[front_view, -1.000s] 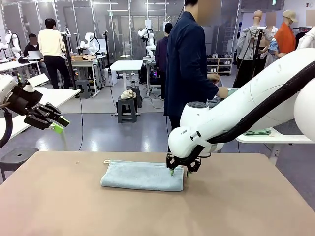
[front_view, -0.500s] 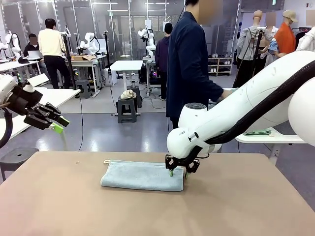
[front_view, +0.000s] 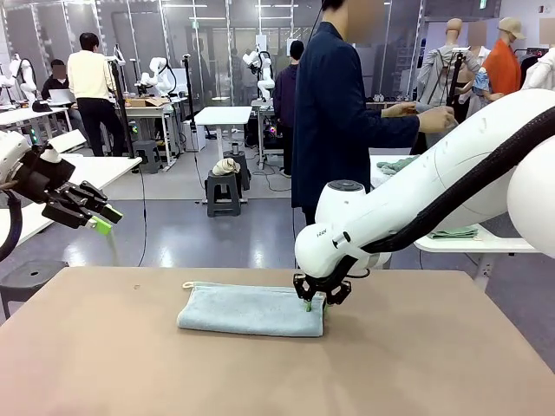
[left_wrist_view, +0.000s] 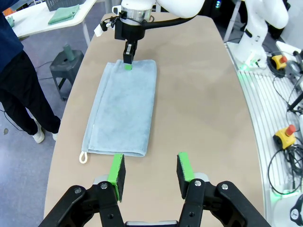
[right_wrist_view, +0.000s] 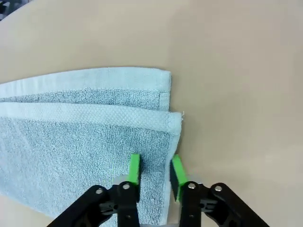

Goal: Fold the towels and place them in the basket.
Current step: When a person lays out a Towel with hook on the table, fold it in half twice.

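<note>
One folded towel (front_view: 251, 310) on tan table (front_view: 434, 364).

A robotics lab: white work tables (front_view: 222, 115), glass partitions (front_view: 208, 52), emergency-stop buttons (left_wrist_view: 285, 135) and loose cables (left_wrist_view: 284, 163).

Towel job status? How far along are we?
Done: pale blue towel lies folded into a long strip on the table. In hand: right gripper is closing on its end hem; left gripper hangs open. Left: likely another fold, then stowing it.

Grey floor (front_view: 199, 236), white tables (front_view: 223, 115), dark stool (front_view: 222, 182), glass partitions (front_view: 208, 43) behind
</note>
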